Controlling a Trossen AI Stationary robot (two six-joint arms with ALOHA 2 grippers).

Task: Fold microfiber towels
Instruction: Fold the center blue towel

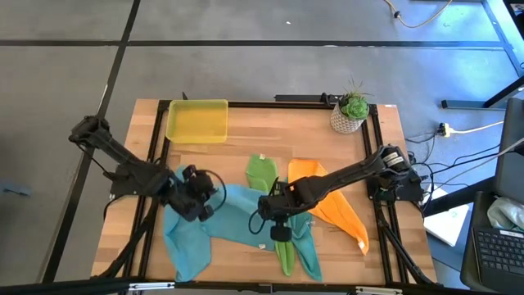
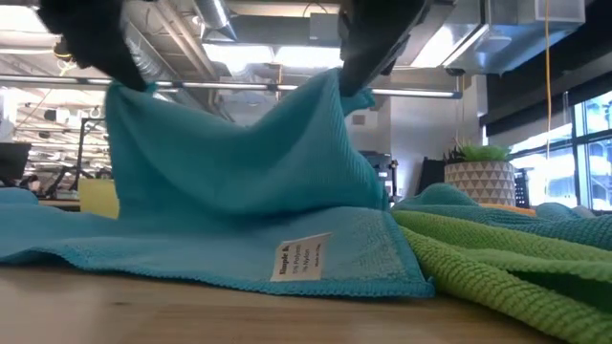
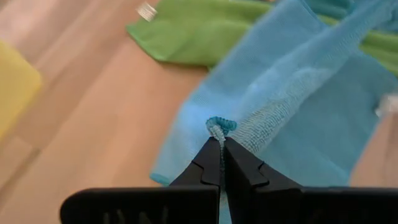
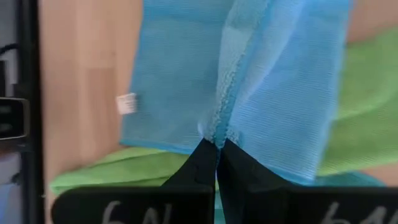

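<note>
Bright overhead light, blurred wrist views

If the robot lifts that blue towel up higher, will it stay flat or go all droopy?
Probably droopy. The light blue towel already sags like a tent between the left pincer and right pincer, each pinching an edge. It looks light, since thin pinches hold it. It may drag the lime green towel beside it.

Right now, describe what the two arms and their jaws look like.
Both arms are black, jointed tubes with loose black cables looped alongside. The left gripper and right gripper end in matte black, wedge-shaped jaws tapering to points. Pale marks on the right gripper's body are unreadable.
</note>
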